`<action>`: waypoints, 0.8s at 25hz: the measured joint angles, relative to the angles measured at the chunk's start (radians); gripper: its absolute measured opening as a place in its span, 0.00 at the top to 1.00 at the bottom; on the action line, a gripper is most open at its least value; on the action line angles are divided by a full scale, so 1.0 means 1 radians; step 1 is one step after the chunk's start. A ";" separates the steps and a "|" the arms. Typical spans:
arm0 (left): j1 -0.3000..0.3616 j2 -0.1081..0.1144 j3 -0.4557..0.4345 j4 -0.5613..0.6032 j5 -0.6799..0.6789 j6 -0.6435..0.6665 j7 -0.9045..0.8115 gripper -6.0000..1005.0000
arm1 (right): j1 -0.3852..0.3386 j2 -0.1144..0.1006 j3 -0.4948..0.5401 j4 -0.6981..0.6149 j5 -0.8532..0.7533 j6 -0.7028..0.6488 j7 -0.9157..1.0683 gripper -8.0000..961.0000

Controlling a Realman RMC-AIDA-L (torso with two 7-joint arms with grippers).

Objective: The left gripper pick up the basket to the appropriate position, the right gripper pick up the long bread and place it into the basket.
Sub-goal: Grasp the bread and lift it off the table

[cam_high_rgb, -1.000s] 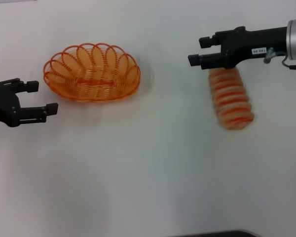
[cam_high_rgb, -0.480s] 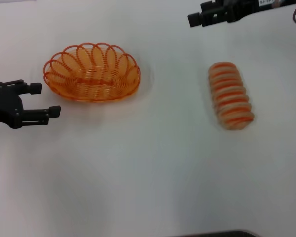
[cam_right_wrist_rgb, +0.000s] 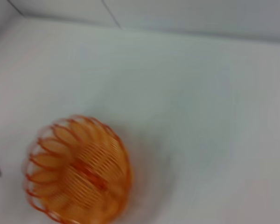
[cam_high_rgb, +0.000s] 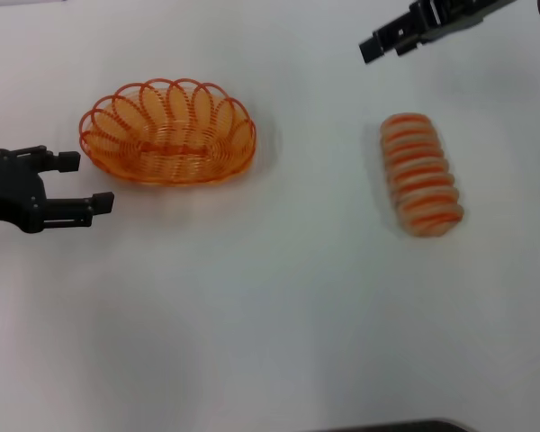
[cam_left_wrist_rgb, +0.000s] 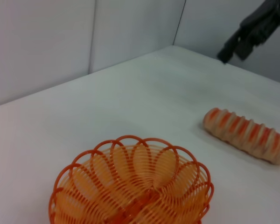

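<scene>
The orange wire basket (cam_high_rgb: 168,133) stands empty at the far left of the table; it also shows in the left wrist view (cam_left_wrist_rgb: 130,186) and the right wrist view (cam_right_wrist_rgb: 79,170). My left gripper (cam_high_rgb: 88,183) is open and empty, just to the left of the basket and a little nearer to me, not touching it. The striped long bread (cam_high_rgb: 420,175) lies flat on the table at the right, also seen in the left wrist view (cam_left_wrist_rgb: 245,134). My right gripper (cam_high_rgb: 382,38) is open and empty, well beyond the bread near the far edge of the head view.
The white table (cam_high_rgb: 270,315) is bare between the basket and the bread and across the near half. Grey walls stand behind the table in the left wrist view (cam_left_wrist_rgb: 60,42).
My right gripper has left the bread's far end and moved away towards the far right, empty. The bread has stayed put. My left gripper has crept slightly towards the basket.
</scene>
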 joint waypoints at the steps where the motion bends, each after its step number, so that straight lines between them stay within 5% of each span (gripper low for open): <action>1: -0.005 0.002 0.000 0.002 0.000 0.007 -0.011 0.15 | 0.017 0.005 -0.005 0.000 -0.047 -0.003 0.028 0.28; 13: -0.018 0.008 0.018 0.049 0.004 0.087 -0.056 0.15 | 0.141 0.060 -0.115 0.014 -0.365 -0.046 0.259 0.28; 20: -0.008 0.004 0.020 0.050 0.004 0.078 -0.050 0.15 | 0.148 0.066 -0.156 0.015 -0.397 -0.068 0.295 0.28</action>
